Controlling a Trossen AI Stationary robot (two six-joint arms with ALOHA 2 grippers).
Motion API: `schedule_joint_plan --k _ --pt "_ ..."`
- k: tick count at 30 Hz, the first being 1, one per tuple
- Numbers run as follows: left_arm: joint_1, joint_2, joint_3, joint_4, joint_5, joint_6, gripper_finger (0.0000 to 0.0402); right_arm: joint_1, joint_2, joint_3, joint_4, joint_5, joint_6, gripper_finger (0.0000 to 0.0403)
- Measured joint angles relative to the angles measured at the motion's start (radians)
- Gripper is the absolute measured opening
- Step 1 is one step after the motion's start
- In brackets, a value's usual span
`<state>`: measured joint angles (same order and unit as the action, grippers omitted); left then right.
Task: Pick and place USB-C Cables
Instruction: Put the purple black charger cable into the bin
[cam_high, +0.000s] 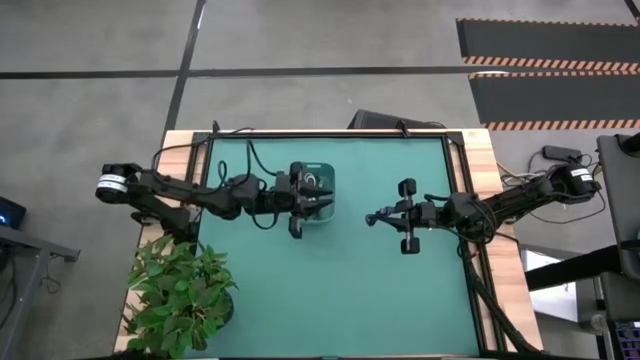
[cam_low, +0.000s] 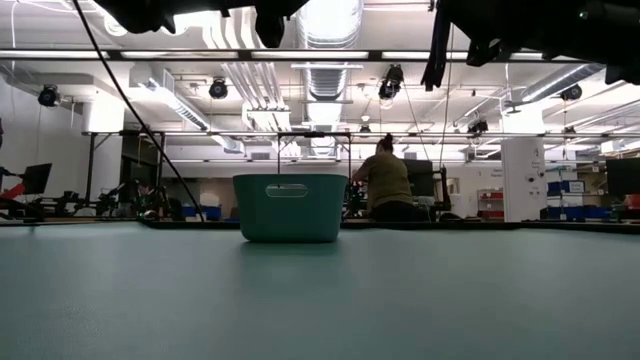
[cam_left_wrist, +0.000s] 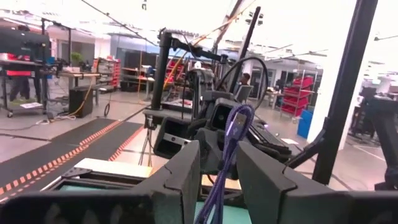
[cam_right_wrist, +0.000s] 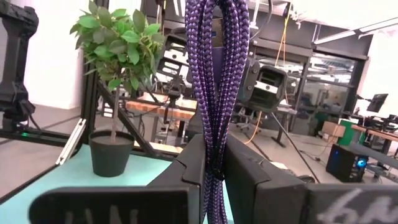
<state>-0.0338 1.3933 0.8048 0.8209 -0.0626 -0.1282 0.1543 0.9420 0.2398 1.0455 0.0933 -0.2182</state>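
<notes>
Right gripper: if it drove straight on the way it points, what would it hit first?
Probably the left gripper, which hangs over the bin directly ahead. The right gripper, shut on a purple cable, seems higher than the bin's rim, though height is unclear.

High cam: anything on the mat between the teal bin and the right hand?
No. In the high view the green mat between the teal bin and the right hand, shut on the purple cable, is bare.

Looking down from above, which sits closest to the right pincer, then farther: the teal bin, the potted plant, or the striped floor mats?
1. Teal bin, on the mat toward the left arm.
2. Striped floor mats, on the floor beyond the table.
3. Potted plant, at the table's left corner.

Measured from the right pincer.
</notes>
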Motion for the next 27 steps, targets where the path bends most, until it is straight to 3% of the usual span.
schedule_joint_plan --k 5,11,27 --pt "-0.002 0.036 0.014 0.043 -0.001 0.0 0.009 0.0 -0.006 0.002 0.002 0.003 0.002 0.0029" --pt "-0.006 0.182 0.07 0.129 -0.001 0.0 0.009 0.0 -0.004 0.011 0.0 0.003 0.01 0.0029" --pt "-0.011 0.45 0.273 0.13 0.031 -0.05 0.0093 -0.002 -0.005 0.011 -0.015 0.012 0.007 0.0029"
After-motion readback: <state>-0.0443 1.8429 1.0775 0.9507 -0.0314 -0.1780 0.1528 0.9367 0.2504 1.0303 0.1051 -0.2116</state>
